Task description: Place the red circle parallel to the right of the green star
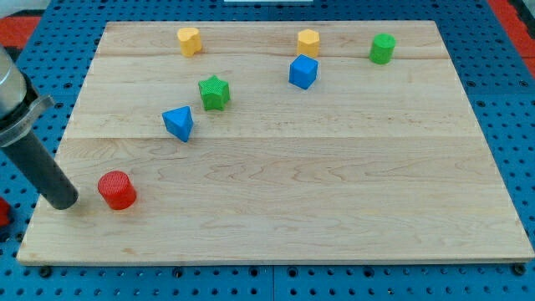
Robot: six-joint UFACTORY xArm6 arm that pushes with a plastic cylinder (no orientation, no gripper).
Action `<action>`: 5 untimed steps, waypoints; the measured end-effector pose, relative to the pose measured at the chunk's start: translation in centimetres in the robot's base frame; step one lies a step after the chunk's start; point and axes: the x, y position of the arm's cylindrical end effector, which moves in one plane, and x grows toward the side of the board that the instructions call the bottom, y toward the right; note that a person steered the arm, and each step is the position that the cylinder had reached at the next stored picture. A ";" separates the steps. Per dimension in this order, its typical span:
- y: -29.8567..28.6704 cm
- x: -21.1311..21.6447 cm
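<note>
The red circle [117, 190] is a short red cylinder near the board's bottom left. The green star [214, 92] sits well above it and to its right, in the upper left part of the board. My tip [65, 202] rests on the board just left of the red circle, with a small gap between them. The dark rod rises from it toward the view's upper left.
A blue triangle-like block [178, 123] lies just below and left of the green star. A blue cube [303, 72], two yellow blocks [190, 40] [308, 41] and a green cylinder [383, 48] sit along the top. The wooden board [334, 192] lies on blue pegboard.
</note>
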 end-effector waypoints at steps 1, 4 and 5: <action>11.9 1.1; 14.8 5.4; 10.8 2.0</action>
